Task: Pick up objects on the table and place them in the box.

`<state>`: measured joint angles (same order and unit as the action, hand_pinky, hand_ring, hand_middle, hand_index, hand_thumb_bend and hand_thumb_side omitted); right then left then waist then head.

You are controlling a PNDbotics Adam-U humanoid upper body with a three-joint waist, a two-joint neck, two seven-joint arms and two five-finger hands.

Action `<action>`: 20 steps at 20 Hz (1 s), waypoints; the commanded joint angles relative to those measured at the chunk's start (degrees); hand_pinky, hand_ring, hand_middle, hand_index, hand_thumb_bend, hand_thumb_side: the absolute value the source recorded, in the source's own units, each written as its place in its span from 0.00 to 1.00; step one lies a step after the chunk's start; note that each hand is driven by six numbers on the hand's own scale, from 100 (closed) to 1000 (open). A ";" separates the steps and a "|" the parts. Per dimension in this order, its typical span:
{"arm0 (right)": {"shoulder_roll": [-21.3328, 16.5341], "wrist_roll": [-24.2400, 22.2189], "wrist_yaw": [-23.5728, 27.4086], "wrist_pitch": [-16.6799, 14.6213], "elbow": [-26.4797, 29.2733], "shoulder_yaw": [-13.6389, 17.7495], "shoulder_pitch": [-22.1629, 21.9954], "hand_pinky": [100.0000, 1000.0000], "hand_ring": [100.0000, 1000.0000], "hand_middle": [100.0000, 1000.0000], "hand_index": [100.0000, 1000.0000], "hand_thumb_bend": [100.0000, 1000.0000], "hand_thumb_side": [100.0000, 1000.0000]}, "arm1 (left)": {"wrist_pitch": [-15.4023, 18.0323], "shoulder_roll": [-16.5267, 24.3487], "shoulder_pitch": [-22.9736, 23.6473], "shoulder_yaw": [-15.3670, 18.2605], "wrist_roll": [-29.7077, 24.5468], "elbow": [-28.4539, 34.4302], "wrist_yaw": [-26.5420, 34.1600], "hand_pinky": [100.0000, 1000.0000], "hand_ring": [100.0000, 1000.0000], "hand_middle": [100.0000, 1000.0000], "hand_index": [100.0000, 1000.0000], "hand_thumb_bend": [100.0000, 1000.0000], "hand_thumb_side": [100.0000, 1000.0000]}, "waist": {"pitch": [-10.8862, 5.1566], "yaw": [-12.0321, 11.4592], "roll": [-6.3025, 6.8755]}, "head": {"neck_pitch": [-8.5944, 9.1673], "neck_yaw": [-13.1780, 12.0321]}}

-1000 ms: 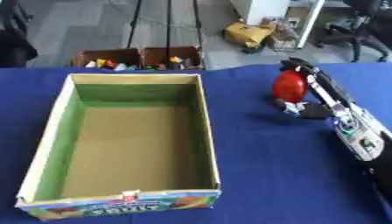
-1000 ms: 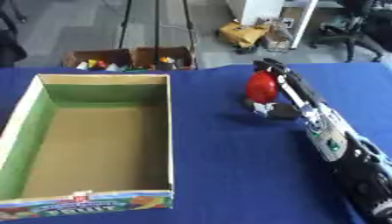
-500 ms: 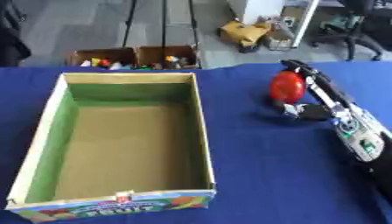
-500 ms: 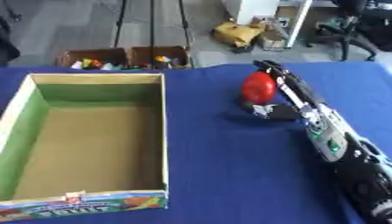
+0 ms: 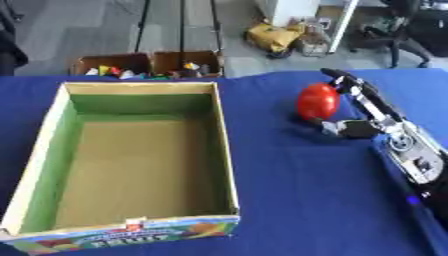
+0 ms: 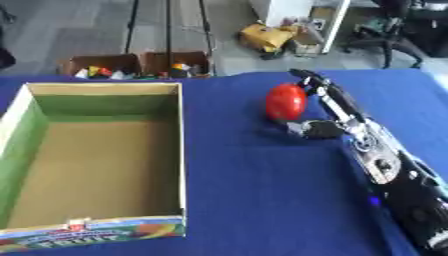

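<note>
right robot hand (image 5: pixel 357 112) lies on the blue surface (image 5: pixel 297 190) with straight fingers against the red object (image 5: pixel 316 101) and thumb below it (not clearly curled round), well right of the open box (image 5: pixel 223 145), bare cloth between.

Little differs across the second. The whole view slides a bit: the box (image 5: pixel 140 165) sits lower and further right in the earlier pictures than it does here, and the table's far edge shifts with it, so the camera has tilted rather than the things. The right hand (image 6: pixel 328 107) keeps its straight fingers (image 6: pixel 308 80) against the far side of the red object (image 6: pixel 286 101), thumb (image 6: pixel 306 128) on the cloth just beneath it, with the object slightly farther out from the hand than before.
</note>
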<state>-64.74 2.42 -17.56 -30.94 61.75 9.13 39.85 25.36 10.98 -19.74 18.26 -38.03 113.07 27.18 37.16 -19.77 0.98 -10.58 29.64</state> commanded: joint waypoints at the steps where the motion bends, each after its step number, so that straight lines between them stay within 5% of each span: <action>1: -1.93 -1.35 0.93 -0.21 1.29 0.31 0.64 0.64 1.00 0.57 0.99 0.66 0.52 | 5.47 0.78 0.00 0.66 -5.66 0.90 -0.23 0.52 0.68 0.65 0.88 0.00 0.79 | -1.90 -0.04 -0.04 | 0.32 0.17; 6: -1.57 -2.09 -1.86 -0.83 1.84 -0.01 0.87 0.67 1.00 0.59 0.98 0.67 0.53 | 5.36 0.66 -0.07 0.63 -5.73 0.98 -0.36 0.51 0.68 0.65 0.88 0.00 0.79 | -1.55 -0.20 -0.19 | 0.43 0.39; 13: -1.01 0.73 -2.06 0.14 1.86 -0.20 1.28 0.63 1.00 0.46 0.91 0.64 0.54 | 5.34 0.60 -0.12 0.66 -5.87 1.00 -0.47 0.51 0.68 0.65 0.88 0.00 0.80 | -1.23 -0.35 -0.36 | 0.49 0.61; 20: -0.73 1.16 -0.02 0.26 1.73 -0.64 0.89 0.57 1.00 0.46 0.91 0.61 0.44 | 5.32 0.66 -0.05 0.83 -5.73 0.98 -0.62 0.52 0.68 0.65 0.88 0.00 0.80 | -1.17 -0.21 -0.39 | 0.29 0.42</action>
<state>-63.77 3.53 -18.33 -30.67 62.59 8.37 40.33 25.15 10.97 -19.74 18.28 -38.24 113.08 26.69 37.41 -20.02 0.60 -10.55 30.14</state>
